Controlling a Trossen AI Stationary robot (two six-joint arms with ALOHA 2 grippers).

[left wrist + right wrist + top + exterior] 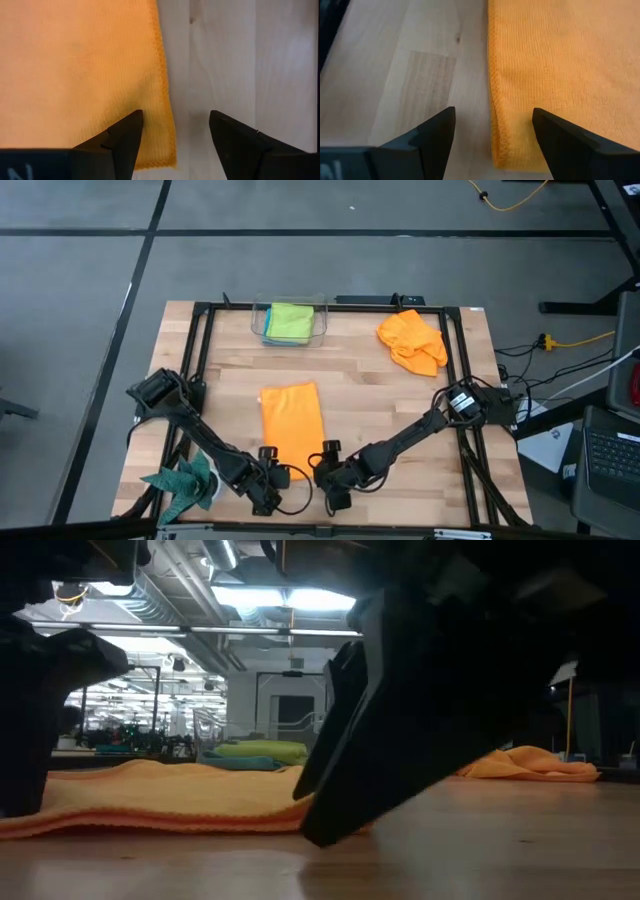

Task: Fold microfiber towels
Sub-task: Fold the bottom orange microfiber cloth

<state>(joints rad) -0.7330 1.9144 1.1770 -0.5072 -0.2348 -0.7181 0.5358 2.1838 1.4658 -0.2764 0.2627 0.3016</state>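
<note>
One orange towel (292, 423) lies flat on the wooden table, a long strip running near to far. My left gripper (270, 472) is open at its near left corner (167, 160), one finger over the cloth and one over bare wood. My right gripper (322, 468) is open at its near right corner (501, 159), astride the doubled edge in the same way. A second orange towel (411, 340) lies crumpled at the far right. The lime-green towel (292, 318) sits on the turquoise-blue one (272, 332) in a clear bin. My left gripper comes low from the near side, its fingers astride the towel's near edge (165, 100); I cannot tell whether they touch the cloth. My right gripper comes low from the near side, astride the same edge (495, 95); I cannot tell whether it touches.
A dark teal spiky-edged cloth (185, 480) lies at the near left corner beside the left arm. The clear bin (262, 320) stands at the far edge. A black frame (200, 350) runs round the table. Bare wood lies between the flat towel and the crumpled one.
</note>
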